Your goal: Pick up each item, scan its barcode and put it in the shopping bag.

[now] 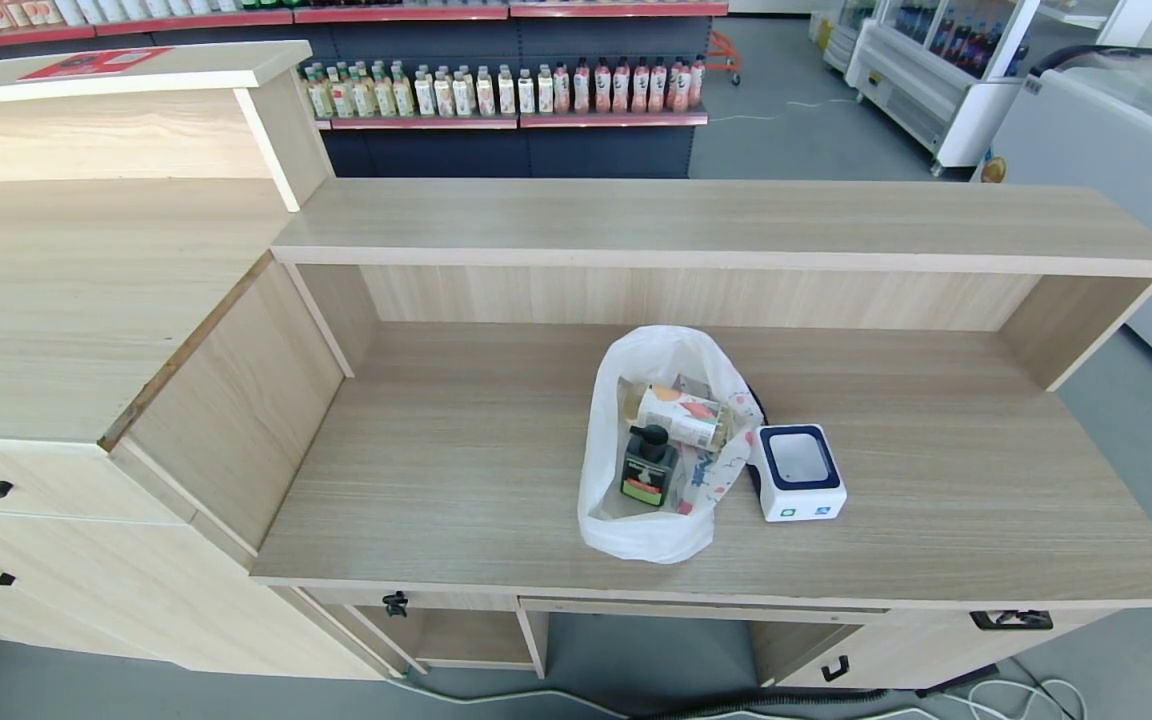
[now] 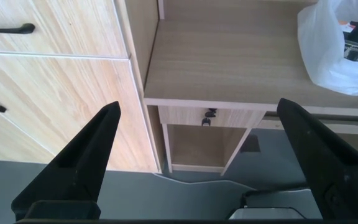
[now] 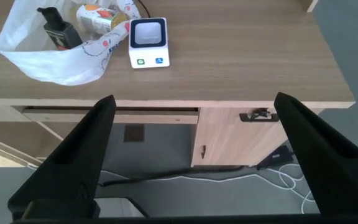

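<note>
A white shopping bag [image 1: 651, 520] stands open in the middle of the wooden counter [image 1: 456, 480]. Inside it are a dark pump bottle [image 1: 648, 465] and a pale, labelled bottle [image 1: 681, 415] lying on its side. Right beside the bag sits the white barcode scanner [image 1: 801, 470] with a dark blue rim. The bag [image 3: 48, 59], pump bottle [image 3: 58, 31] and scanner [image 3: 148, 42] also appear in the right wrist view. My left gripper [image 2: 197, 162] is open, low in front of the counter's left end. My right gripper [image 3: 194, 155] is open, below the counter's front edge.
A raised shelf [image 1: 716, 225] runs along the back of the counter. A taller cabinet with drawers [image 1: 66, 300] stands to the left. Drawers and a key lock [image 1: 394, 603] sit under the front edge. Store shelves with bottles [image 1: 506, 90] and freezers [image 1: 1086, 100] stand behind.
</note>
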Robot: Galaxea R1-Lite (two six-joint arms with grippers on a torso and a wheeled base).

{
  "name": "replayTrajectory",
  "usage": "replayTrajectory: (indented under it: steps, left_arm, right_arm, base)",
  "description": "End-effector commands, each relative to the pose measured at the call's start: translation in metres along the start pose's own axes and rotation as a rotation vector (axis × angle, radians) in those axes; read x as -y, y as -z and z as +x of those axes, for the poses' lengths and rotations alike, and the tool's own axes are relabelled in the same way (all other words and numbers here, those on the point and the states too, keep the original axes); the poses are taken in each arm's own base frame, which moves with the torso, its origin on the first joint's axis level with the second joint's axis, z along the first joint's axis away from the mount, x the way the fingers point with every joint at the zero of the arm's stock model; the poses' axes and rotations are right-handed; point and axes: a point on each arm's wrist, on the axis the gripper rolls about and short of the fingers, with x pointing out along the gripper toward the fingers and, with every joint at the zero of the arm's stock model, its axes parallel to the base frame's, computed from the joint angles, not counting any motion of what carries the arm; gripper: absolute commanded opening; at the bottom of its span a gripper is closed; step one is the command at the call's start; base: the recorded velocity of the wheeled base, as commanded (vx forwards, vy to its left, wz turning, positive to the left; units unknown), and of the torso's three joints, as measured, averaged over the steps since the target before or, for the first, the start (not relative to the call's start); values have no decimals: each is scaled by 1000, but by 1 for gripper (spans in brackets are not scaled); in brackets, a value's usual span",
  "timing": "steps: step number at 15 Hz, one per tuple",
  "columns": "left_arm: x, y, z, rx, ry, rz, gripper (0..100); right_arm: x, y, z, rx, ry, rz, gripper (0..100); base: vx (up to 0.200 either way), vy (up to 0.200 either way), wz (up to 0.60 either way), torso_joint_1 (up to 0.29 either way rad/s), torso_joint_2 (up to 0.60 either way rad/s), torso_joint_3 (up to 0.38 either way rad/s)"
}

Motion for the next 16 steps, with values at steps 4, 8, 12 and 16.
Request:
replayTrajectory:
  steps: [4, 8, 12, 16]
  left_arm:
    - [0, 0, 0, 2, -1, 3, 100]
    - [0, 0, 0, 2, -1, 3, 100]
    - [0, 0, 0, 2, -1, -1, 100]
    - [0, 0, 0, -3, 1, 5, 100]
  right_arm:
    - [0, 0, 0, -6, -1, -2, 100]
    - [0, 0, 0, -6, 0, 2, 100]
    - [0, 0, 0, -7, 0, 4, 100]
    - [0, 0, 0, -7, 0, 1, 100]
  base:
    - [0, -200, 0, 1, -4, 4]
    - [0, -200, 0, 6, -1, 0]
    - [0, -100, 0, 0, 0, 1]
    - [150, 0, 0, 2, 3, 2]
